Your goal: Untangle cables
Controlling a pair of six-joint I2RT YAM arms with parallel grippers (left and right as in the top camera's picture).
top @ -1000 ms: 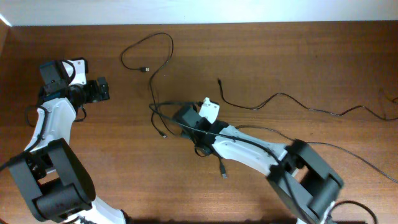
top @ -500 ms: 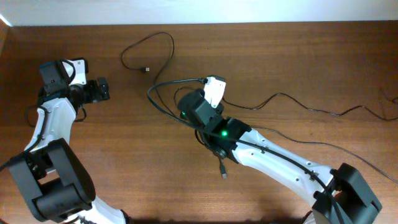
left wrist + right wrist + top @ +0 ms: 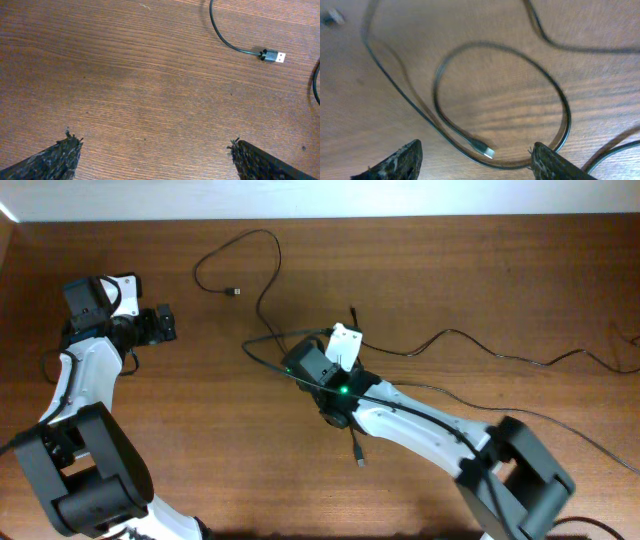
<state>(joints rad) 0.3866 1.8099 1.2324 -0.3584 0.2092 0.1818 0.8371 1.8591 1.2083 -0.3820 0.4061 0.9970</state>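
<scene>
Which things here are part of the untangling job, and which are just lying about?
Job: loop cable; long cable; coiled cable under the open right claw.
Other: table; left claw, open, holding nothing.

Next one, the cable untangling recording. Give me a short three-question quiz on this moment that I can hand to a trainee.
1. True or false: the left tool is shut on a cable.
2. In the right wrist view, what shows in the gap of the right tool? A) a cable loop ending in a plug B) a coin C) nothing but wood
3. Fill in: in the left wrist view, the silver plug lies ___ the left tool (touching / apart from).
Key: 1 false, it stands open over the bare table; 2 A; 3 apart from.
</scene>
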